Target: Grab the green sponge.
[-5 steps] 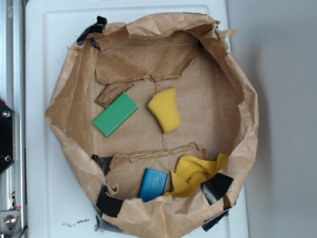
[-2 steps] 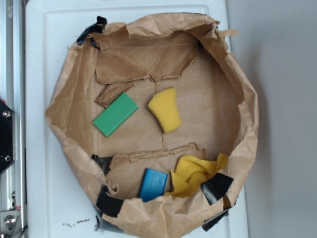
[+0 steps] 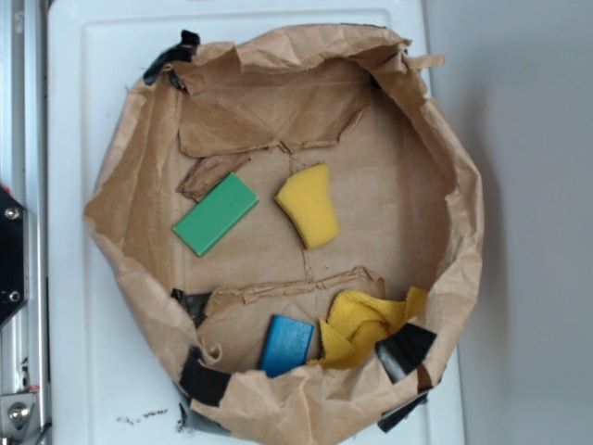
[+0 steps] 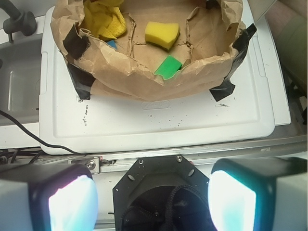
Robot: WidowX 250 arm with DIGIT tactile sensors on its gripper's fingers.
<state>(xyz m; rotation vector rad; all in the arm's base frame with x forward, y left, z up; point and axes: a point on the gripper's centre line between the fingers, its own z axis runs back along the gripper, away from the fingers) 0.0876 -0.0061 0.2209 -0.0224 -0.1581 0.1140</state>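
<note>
Still nothing has shifted over the last second | green sponge (image 3: 215,214) lies flat in the paper-lined basin (image 3: 463,232), just beside the yellow sponge (image 3: 309,206) | hand (image 4: 151,199) spread wide, empty, well short of the basin | approach not begun.

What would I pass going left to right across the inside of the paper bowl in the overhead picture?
Green sponge → blue block → yellow sponge → crumpled yellow cloth. All lie inside the brown paper bowl. The blue block and the cloth sit touching at the lower rim.
</note>
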